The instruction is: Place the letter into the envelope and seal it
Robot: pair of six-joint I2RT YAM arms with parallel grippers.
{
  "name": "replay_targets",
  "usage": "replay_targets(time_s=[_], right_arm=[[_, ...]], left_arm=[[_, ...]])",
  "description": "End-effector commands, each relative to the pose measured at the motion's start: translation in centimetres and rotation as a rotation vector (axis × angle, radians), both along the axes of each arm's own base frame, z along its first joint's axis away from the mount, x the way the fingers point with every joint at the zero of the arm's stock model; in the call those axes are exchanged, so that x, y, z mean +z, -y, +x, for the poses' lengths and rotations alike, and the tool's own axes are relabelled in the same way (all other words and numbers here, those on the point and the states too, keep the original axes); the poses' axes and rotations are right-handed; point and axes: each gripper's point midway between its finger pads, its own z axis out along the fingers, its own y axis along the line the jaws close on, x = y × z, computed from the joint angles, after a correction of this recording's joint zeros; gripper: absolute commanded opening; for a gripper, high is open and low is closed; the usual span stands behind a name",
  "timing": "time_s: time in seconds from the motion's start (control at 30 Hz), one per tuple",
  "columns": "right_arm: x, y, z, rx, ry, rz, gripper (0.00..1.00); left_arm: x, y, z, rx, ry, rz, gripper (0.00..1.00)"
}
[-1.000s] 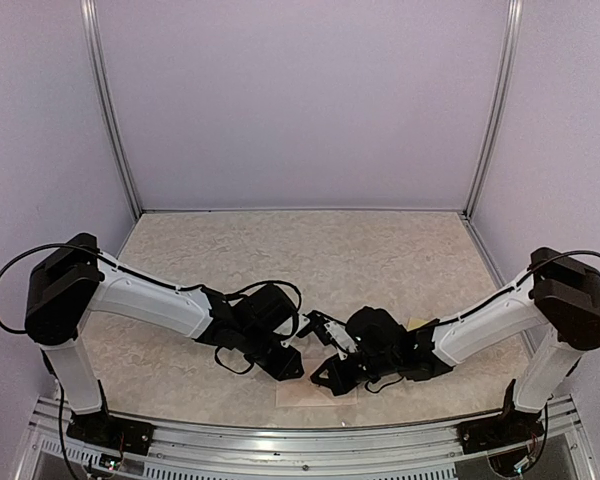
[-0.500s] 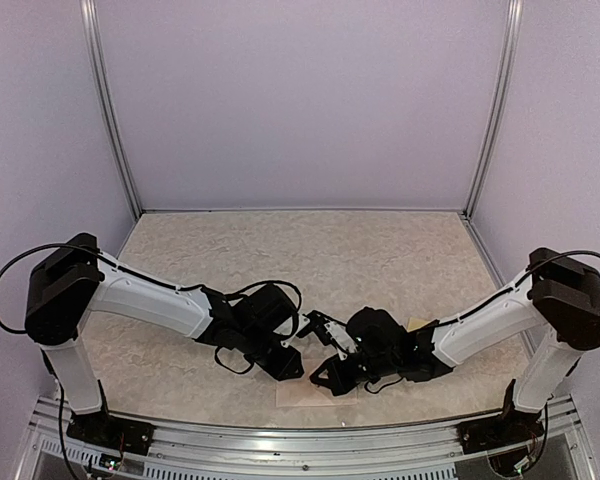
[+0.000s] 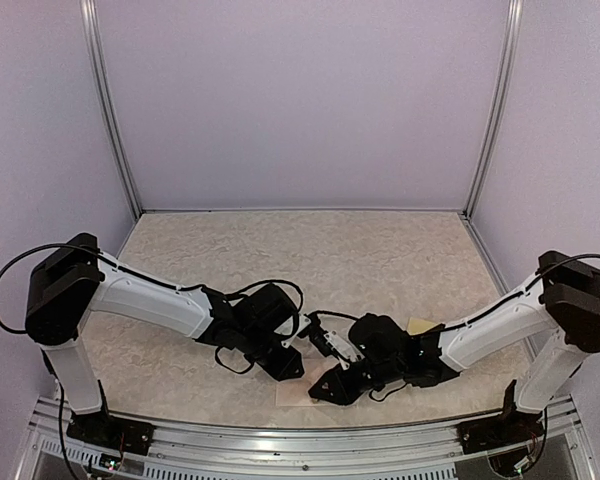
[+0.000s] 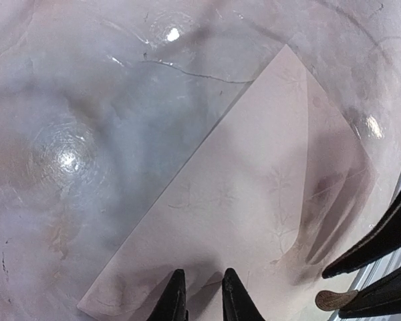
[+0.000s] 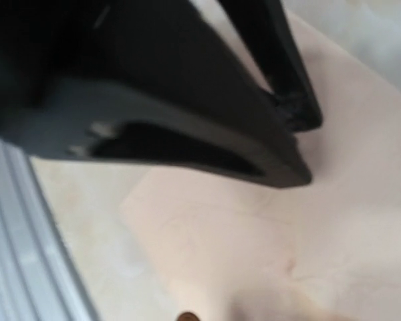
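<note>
The pale pinkish envelope [image 4: 254,200] lies flat on the marble table near the front edge, its flap folded down. It also shows in the top view [image 3: 298,394] and the right wrist view [image 5: 301,241]. My left gripper [image 4: 204,287] is nearly shut with only a narrow gap, empty, its tips resting on the envelope's near part. In the top view it sits at the envelope's left [image 3: 286,366]. My right gripper [image 3: 330,386] hovers low over the envelope's right end. Its black fingers [image 4: 377,244] are close together, with a small round brown sticker [image 4: 334,299] at their tip. The letter is not visible.
A yellowish sticker sheet [image 3: 418,325] lies behind the right forearm. The metal rail of the table's front edge [image 3: 280,440] runs right beside the envelope. In the right wrist view the left gripper's black body [image 5: 187,100] fills the top.
My right arm has swung toward the front edge and risen slightly, keeping its gripper over the envelope. The left arm and the envelope have stayed put.
</note>
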Motion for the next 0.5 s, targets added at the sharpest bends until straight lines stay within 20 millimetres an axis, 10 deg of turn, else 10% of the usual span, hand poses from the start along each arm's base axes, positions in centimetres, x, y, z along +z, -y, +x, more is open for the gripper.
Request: replay_targets(time_s=[0.0,0.47], right_arm=[[2.0,0.3,-0.5,0.010,0.021,0.033,0.21],[3.3,2.0,2.3,-0.130,0.150,0.019,0.00]], left_arm=[[-0.9,-0.6,0.4,0.009,0.005,0.040,0.18],[-0.7,-0.5,0.3,0.006,-0.002,0.031,0.18]])
